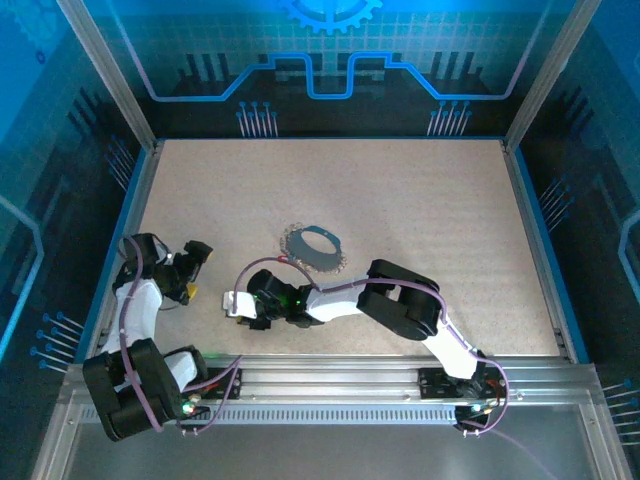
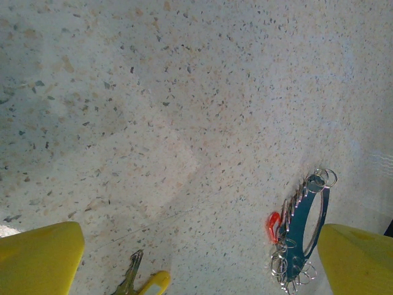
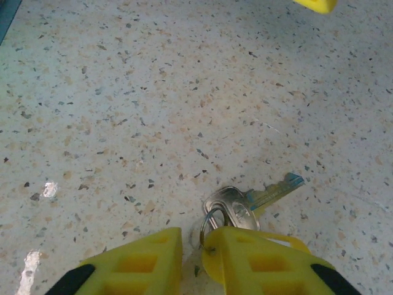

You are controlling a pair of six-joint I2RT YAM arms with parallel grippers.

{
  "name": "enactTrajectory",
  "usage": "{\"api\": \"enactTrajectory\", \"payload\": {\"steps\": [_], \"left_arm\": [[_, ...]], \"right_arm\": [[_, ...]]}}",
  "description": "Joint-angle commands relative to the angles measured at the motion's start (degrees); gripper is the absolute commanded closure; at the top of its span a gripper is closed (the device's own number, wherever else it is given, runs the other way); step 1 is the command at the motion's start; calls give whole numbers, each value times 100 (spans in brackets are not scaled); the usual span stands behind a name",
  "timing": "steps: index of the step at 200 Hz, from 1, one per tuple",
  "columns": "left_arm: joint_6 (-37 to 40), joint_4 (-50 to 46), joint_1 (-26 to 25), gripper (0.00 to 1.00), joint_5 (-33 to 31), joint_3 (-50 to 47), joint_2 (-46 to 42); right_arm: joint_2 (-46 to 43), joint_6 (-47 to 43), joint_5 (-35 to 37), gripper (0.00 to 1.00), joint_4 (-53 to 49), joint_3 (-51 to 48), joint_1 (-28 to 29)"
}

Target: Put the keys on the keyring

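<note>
The keyring's teal strap loop (image 1: 315, 247) lies mid-table, with several thin silver rings (image 2: 287, 265) round its edge. A red clip (image 2: 272, 225) lies against the loop's left side. Down on the table, my right gripper (image 3: 198, 236) has its yellow fingers a narrow gap apart. A small silver ring (image 3: 210, 222) sits at the inner edge of the right finger, joined to a silver-headed key (image 3: 236, 206) and a yellow head (image 3: 212, 265) partly under that finger. My left gripper (image 2: 199, 246), wide open, hovers left of the loop.
Both arms work over a speckled beige tabletop (image 1: 400, 190) walled by a blue rim and metal posts. A fingertip (image 3: 316, 5) of the left gripper pokes in at the top of the right wrist view. The two grippers (image 1: 190, 272) (image 1: 238, 304) are close together at the near left.
</note>
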Motion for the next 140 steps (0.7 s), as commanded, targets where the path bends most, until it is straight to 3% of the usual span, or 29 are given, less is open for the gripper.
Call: {"api": "enactTrajectory", "payload": {"steps": [1, 26, 66, 140], "left_arm": [[-89, 10, 15, 1, 134, -21, -9], [-120, -38, 15, 1, 135, -5, -9], [-114, -44, 17, 1, 132, 12, -2], [-107, 4, 17, 1, 151, -34, -43]], "right_arm": [[-155, 57, 143, 74, 18, 1, 164], [-28, 66, 424, 74, -159, 127, 240], [0, -48, 919, 83, -172, 137, 296], [-56, 123, 1378, 81, -139, 110, 296]]}}
